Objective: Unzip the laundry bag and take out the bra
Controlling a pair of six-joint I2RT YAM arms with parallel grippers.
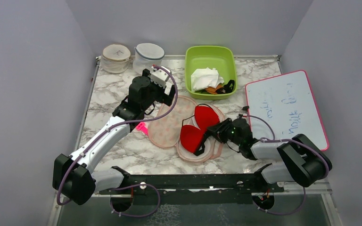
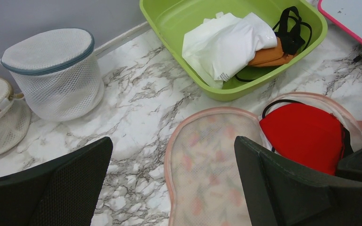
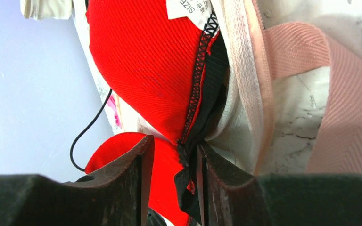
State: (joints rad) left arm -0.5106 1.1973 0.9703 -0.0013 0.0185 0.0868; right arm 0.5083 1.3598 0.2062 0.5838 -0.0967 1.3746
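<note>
Marbled table (image 1: 122, 150), grey walls (image 1: 28, 70). Far: two mesh tubs (image 1: 116, 57) (image 1: 148, 56), one green basin (image 1: 188, 70). Right: one whiteboard (image 1: 285, 106). Middle: one laundry bag (image 1: 169, 125), one bra (image 1: 198, 127). The left gripper (image 2: 173, 160) gapes wide; the right gripper (image 3: 174, 150) is part open around the bra's edge.

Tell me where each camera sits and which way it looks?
Top: high behind the robot, looking down at the marble table; left arm and right arm show.
Left wrist: on the left arm, looking toward the far edge at the laundry bag and green tub; open left hand shows.
Right wrist: right above the red bra; right hand part open around its edge shows.
Shared: all three see bag and bra.
</note>
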